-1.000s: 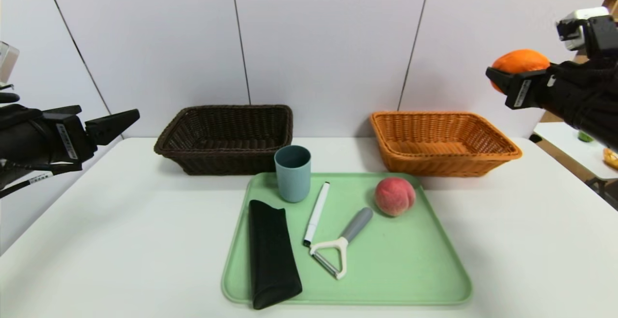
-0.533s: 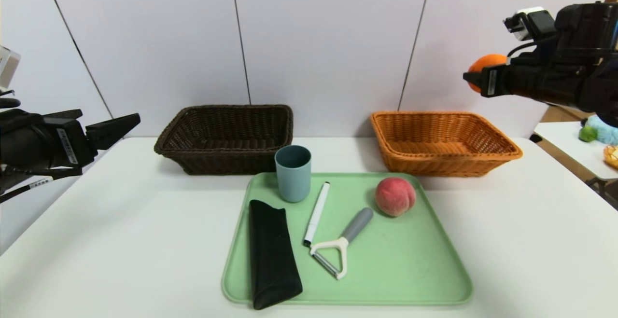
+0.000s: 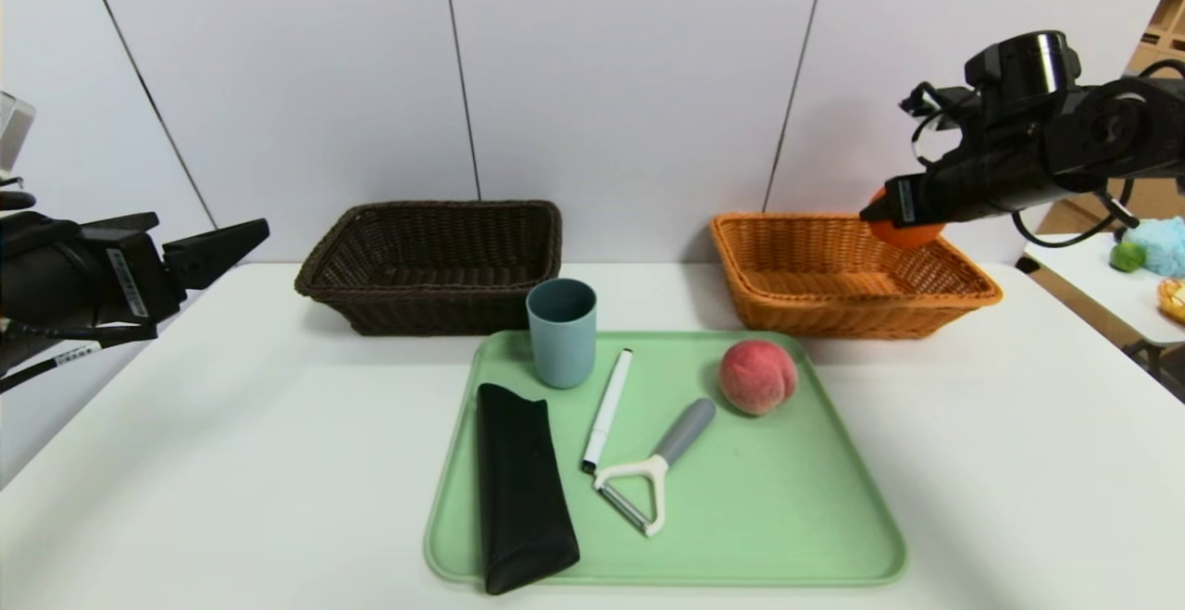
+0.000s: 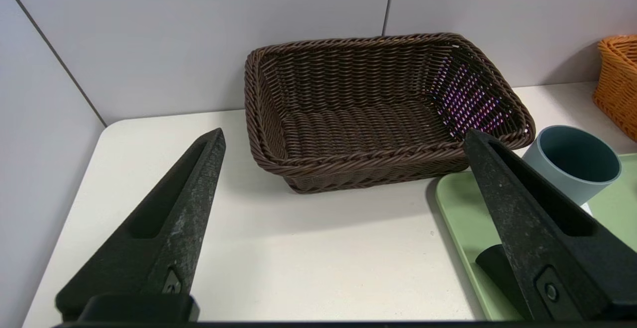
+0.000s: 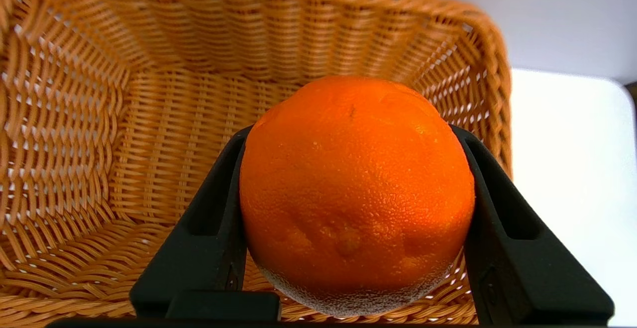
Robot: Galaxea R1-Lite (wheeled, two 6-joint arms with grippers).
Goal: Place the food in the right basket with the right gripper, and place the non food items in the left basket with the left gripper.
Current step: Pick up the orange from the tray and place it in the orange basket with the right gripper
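Observation:
My right gripper is shut on the orange and holds it over the right side of the orange-tan basket; the wrist view shows the orange between both fingers above the basket's inside. The peach, blue-grey cup, white marker, peeler and black pouch lie on the green tray. The dark brown basket is empty. My left gripper is open, parked left of it, above the table's left edge.
The white table ends at a white panelled wall behind the baskets. A second table with small toys stands off to the right. The left wrist view shows the dark basket and cup ahead.
My right gripper has swung left and down with the orange, from high at the right edge to just above the orange-tan basket. The left arm has not moved.

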